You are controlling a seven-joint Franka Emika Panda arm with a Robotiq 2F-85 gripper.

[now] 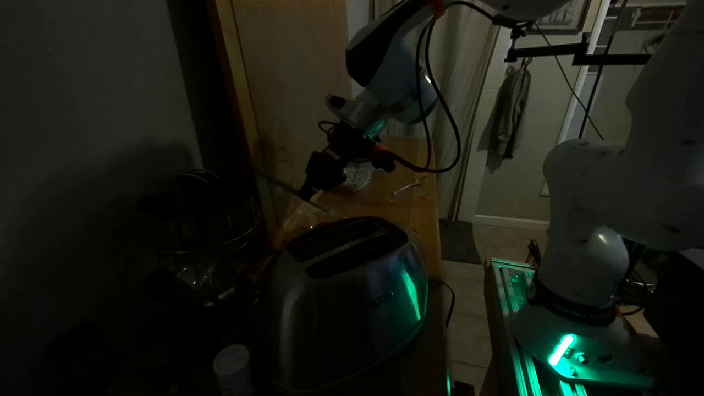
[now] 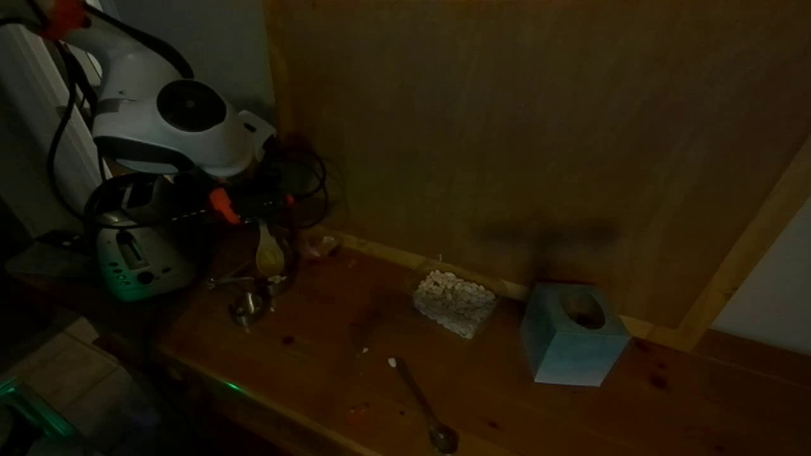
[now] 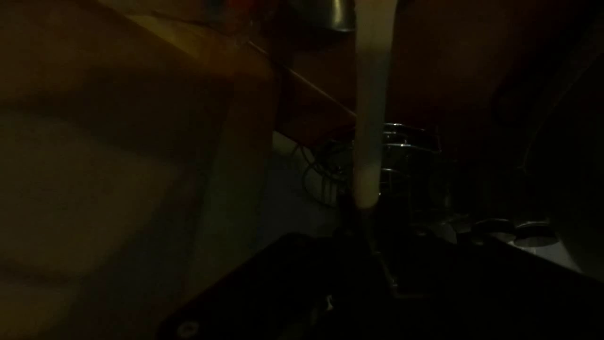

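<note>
A pale wooden spoon is held by its handle (image 3: 373, 94), with my gripper (image 1: 307, 192) shut on it. In the wrist view the handle rises from between the dark fingertips to the top edge; the pads themselves are lost in shadow. An exterior view shows the spoon's bowl (image 2: 270, 258) hanging tilted downward, close over a small metal cup (image 2: 277, 286). Whether the two touch I cannot tell. A shiny metal measuring cup (image 2: 247, 308) stands just beside it on the wooden counter (image 2: 329, 316). The gripper's fingers are hidden behind the wrist in that view.
A steel toaster (image 1: 352, 308) stands near the gripper. Along the wooden panel (image 2: 538, 126) are a clear container of white pieces (image 2: 455, 304) and a blue tissue box (image 2: 573, 342). A metal spoon (image 2: 421, 399) lies near the front edge. A wire rack (image 3: 401, 144) shows beyond the handle.
</note>
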